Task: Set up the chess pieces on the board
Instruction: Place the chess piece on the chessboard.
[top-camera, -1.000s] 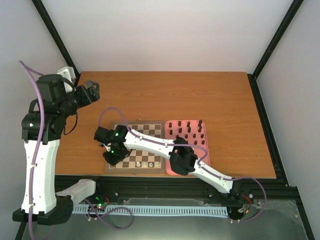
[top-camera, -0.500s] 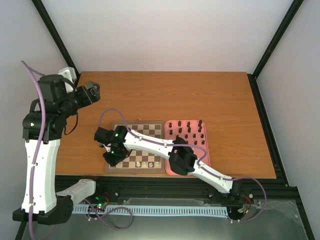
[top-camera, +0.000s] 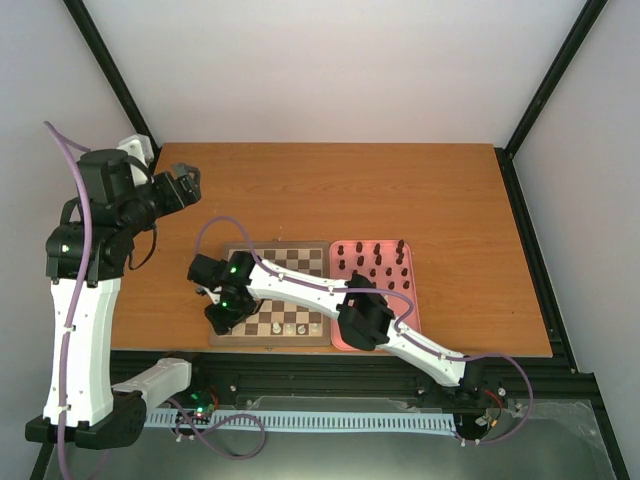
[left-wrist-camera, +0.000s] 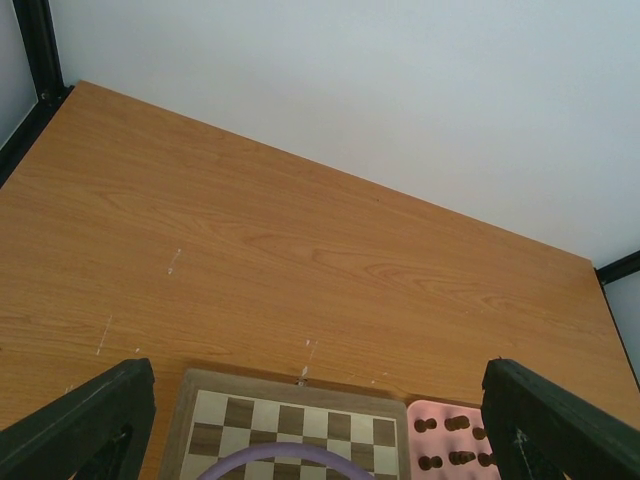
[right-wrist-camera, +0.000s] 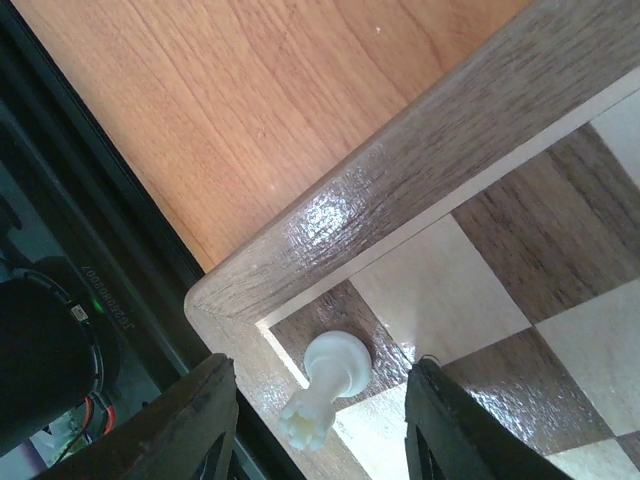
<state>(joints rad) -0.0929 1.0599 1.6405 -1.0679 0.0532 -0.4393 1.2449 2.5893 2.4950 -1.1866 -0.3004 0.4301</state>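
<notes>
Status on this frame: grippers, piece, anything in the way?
Left gripper open, away from the board. Right gripper open, astride white piece standing on corner square, not touching. Nothing blocking.

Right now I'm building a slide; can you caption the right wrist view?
Open right gripper straddles a cream-white chess piece standing on the board's dark corner square.

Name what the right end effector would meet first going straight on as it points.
Most likely the white chess piece standing between its fingers on the corner square of the board, though depth is unclear.
</notes>
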